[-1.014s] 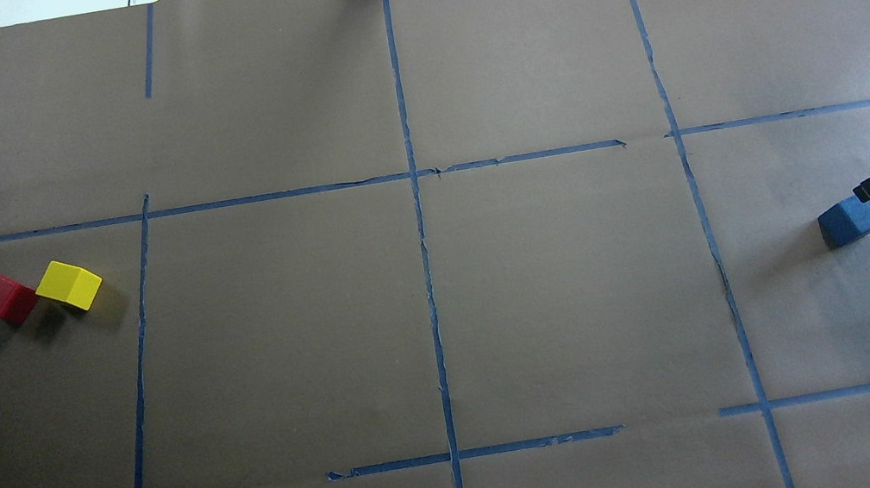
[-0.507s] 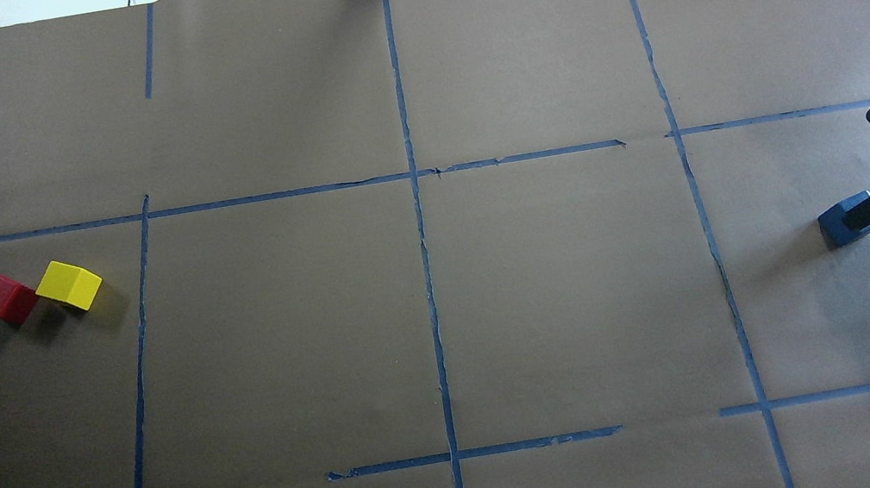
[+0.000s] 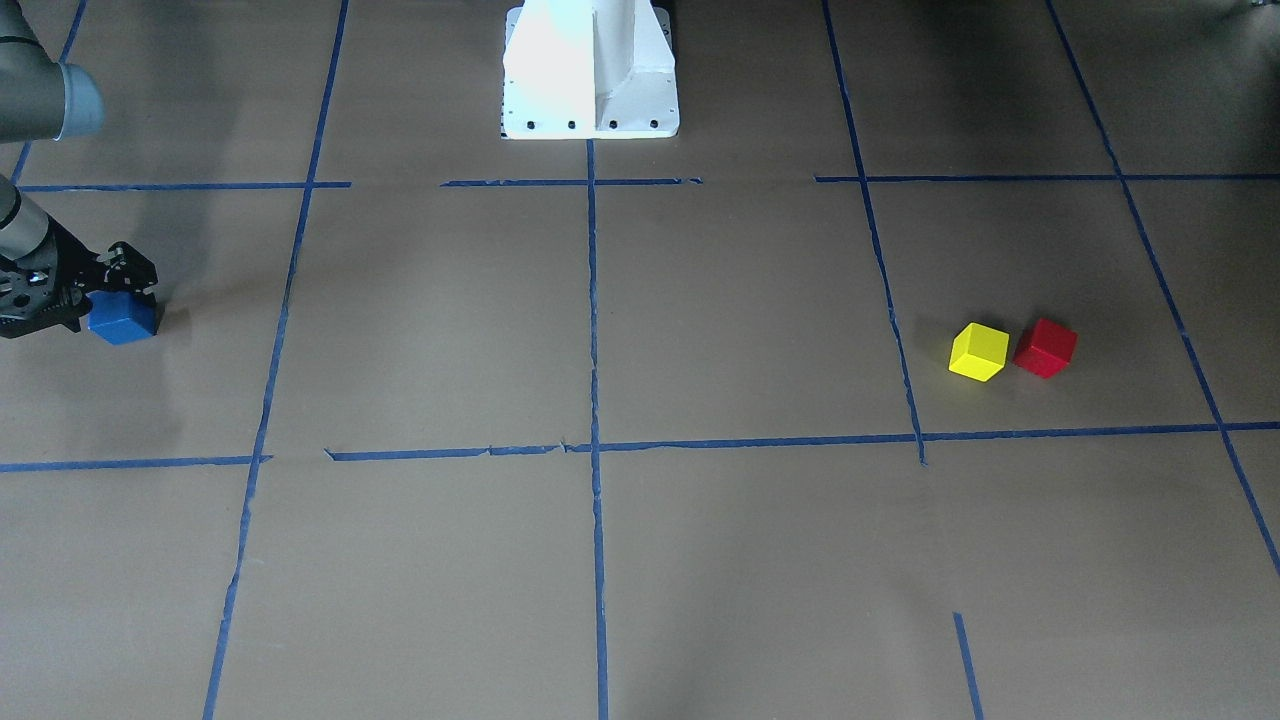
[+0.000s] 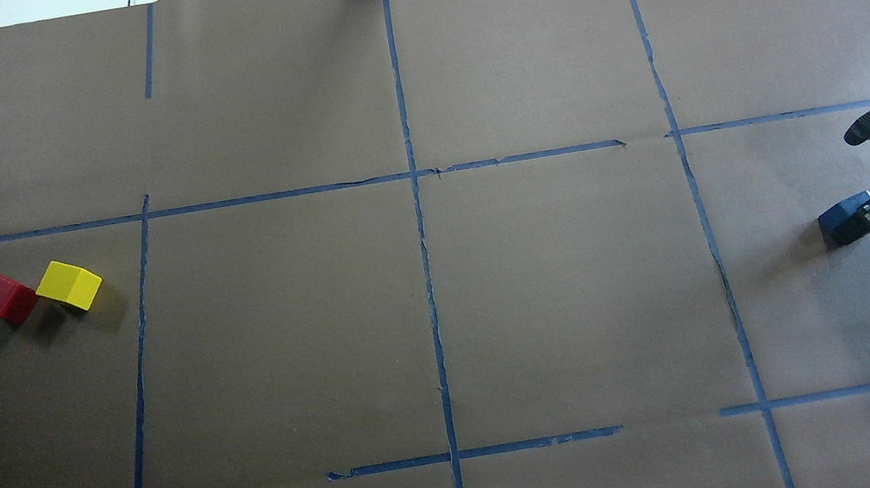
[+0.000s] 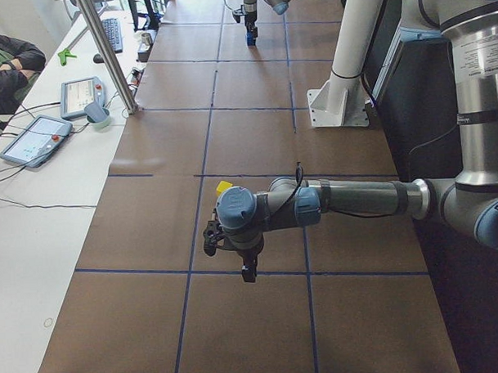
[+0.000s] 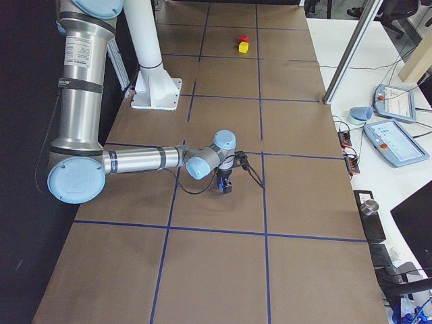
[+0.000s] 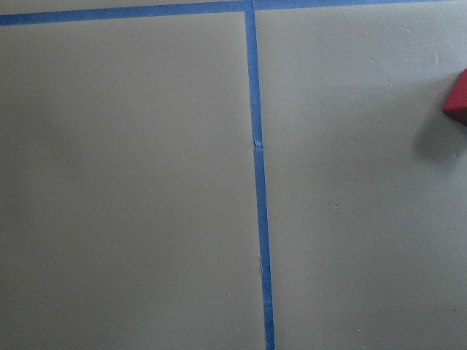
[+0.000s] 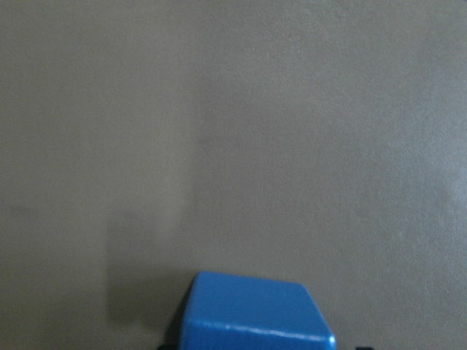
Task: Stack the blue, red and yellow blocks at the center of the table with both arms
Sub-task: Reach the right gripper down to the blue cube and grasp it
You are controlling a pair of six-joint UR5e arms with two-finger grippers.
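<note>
Viewpoint: along the bench (image 4: 566,302) from the robot's left end to its right end.
Nearest, left gripper (image 5: 248,276): hangs over bare brown paper, holding nothing visible; how wide it stands cannot be told.
Just beyond, red block (image 4: 2,297) and yellow block (image 4: 68,285): just beside each other on the bench, the yellow one nearer the middle; contact cannot be told.
Middle: blue tape lines (image 4: 428,280) cross here, and no block lies at the centre.
Farthest, right gripper (image 4: 865,214): down at bench level, jaws on either side of the blue block (image 3: 122,320); whether they are already pressing it cannot be told.
Stage, as judged: first pickup, no stacking begun.
Risk one: a shallow or off-centre hold could let the blue block twist or drop when lifted.
Risk two: reaching for red or yellow may knock its neighbour.
Risk three: both arms heading for the centre together could collide.
</note>
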